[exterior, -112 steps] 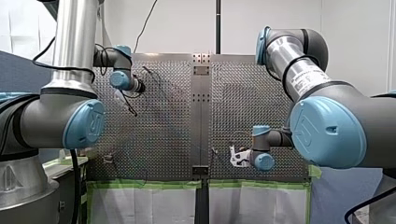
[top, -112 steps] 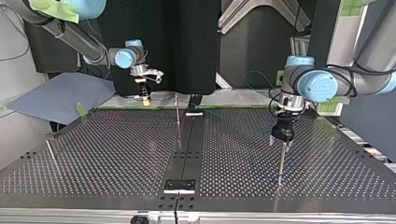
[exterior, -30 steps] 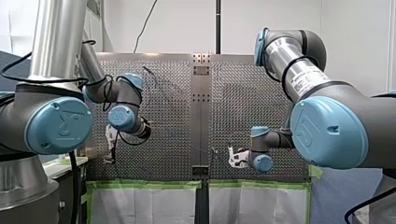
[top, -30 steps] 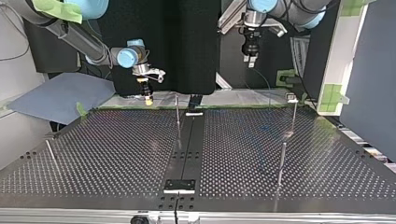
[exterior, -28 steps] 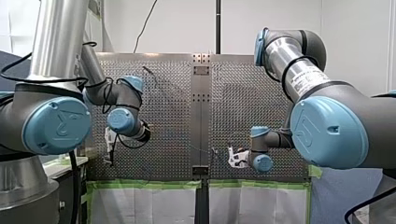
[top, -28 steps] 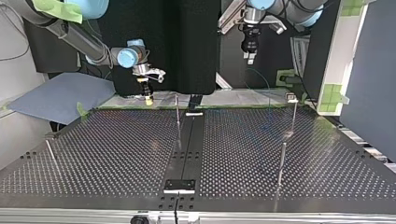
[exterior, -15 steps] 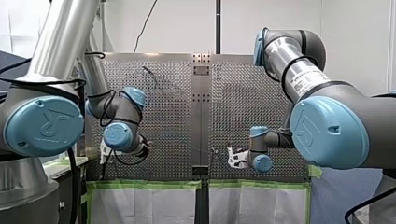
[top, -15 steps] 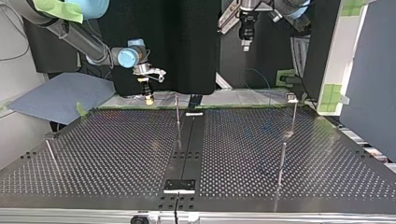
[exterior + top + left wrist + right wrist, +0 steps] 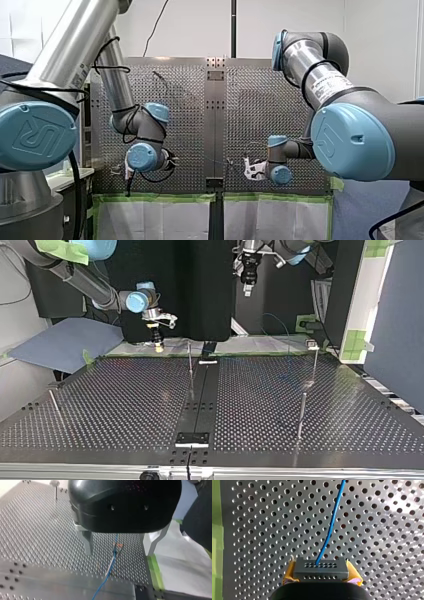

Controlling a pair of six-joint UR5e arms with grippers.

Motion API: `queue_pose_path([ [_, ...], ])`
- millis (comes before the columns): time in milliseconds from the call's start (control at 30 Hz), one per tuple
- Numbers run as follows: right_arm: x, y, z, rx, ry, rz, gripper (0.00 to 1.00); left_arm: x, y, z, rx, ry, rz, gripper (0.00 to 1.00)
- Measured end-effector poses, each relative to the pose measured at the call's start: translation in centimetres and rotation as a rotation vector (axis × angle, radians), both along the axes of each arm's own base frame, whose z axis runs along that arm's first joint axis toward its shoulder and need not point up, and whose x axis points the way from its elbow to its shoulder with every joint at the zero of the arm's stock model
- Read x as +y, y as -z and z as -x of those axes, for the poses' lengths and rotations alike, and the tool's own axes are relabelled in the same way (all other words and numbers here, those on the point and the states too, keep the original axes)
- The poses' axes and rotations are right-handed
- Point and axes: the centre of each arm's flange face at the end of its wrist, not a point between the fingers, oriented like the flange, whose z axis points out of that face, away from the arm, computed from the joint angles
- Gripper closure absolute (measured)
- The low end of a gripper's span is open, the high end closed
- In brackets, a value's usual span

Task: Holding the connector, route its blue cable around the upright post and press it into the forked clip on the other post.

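Connector (image 9: 321, 568) is pinched between the yellow pads of my right gripper (image 9: 321, 574), over the table (image 9: 262, 530). Its blue cable (image 9: 331, 525) runs ahead. My left gripper (image 9: 119, 553) hangs spread above the cable.

Blue cable (image 9: 331, 525), far end out of view

Seconds ago just above the post (image 9: 301, 412) at the top view's lower right, my left gripper (image 9: 247, 290) now hangs at upper centre; in the front view my left arm (image 9: 145, 157) has swung from upper left to lower left.
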Motion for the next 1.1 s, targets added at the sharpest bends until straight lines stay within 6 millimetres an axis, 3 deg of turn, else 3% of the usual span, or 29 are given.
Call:
queue_pose_path([
  [600,-2.1,-0.5,3.7,0.012,0.201,0.004,1.0,-4.6,-1.0,3.6,-0.119,0.16,0.105,0.0],
  [1100,-4.4,-7.6,5.4,-0.053,0.256,0.045,1.0,-8.0,-2.2,7.1,-0.209,0.287,0.213,0.0],
])
